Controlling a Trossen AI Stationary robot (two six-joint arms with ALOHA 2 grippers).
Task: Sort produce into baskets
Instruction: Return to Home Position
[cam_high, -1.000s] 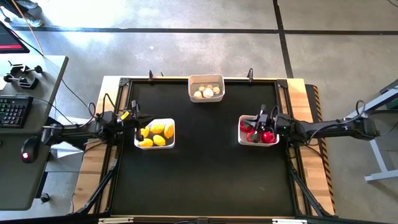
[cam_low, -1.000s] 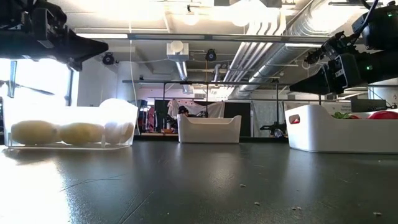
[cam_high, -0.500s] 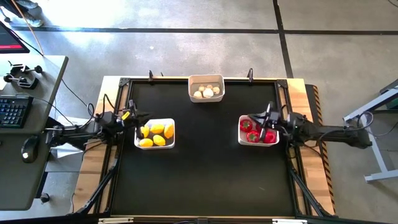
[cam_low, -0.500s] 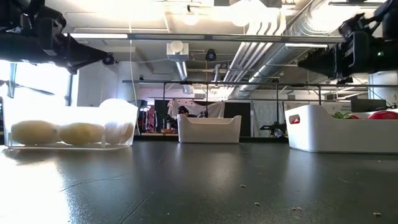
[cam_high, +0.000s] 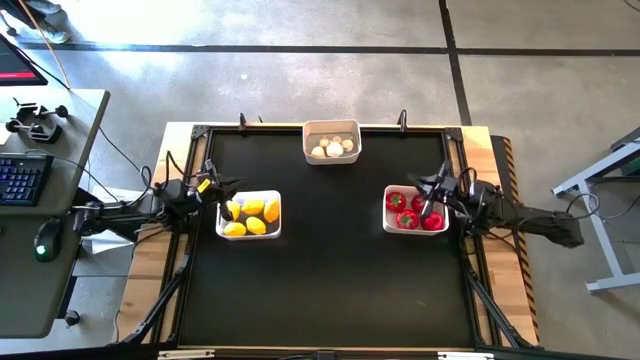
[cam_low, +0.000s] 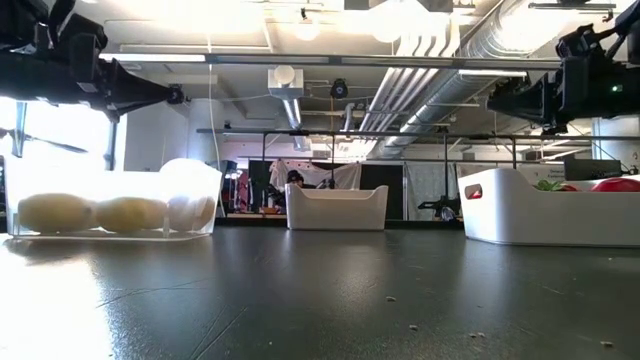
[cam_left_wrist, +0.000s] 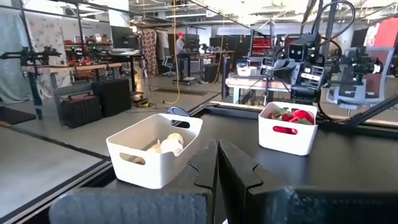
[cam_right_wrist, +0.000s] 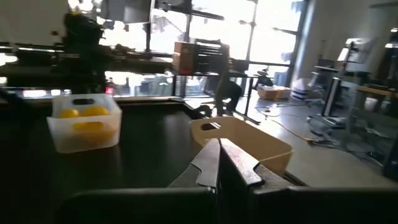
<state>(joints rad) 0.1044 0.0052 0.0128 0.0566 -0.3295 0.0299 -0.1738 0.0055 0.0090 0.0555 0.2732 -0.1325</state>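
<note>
Three white baskets stand on the black table. One holds yellow lemons (cam_high: 250, 214) at the left, one holds white garlic bulbs (cam_high: 331, 148) at the far middle, one holds red tomatoes (cam_high: 408, 212) at the right. My left gripper (cam_high: 228, 184) is shut and empty, above the left part of the lemon basket (cam_high: 249, 194). My right gripper (cam_high: 430, 200) is shut and empty, above the right side of the tomato basket (cam_high: 388, 209). Both hang well above the table in the low view, the left gripper (cam_low: 180, 97) and the right gripper (cam_low: 492, 100).
The garlic basket (cam_left_wrist: 155, 152) and the tomato basket (cam_left_wrist: 288, 130) show in the left wrist view, with my right arm (cam_left_wrist: 308, 59) behind. The lemon basket (cam_right_wrist: 86, 127) shows in the right wrist view. A bare black table top (cam_high: 330, 270) lies between and in front of the baskets.
My right gripper has drawn back from over the tomato basket toward the table's right edge and risen a little. My left gripper has tipped its fingers slightly downward and otherwise stayed by the lemon basket. The produce has not moved.
</note>
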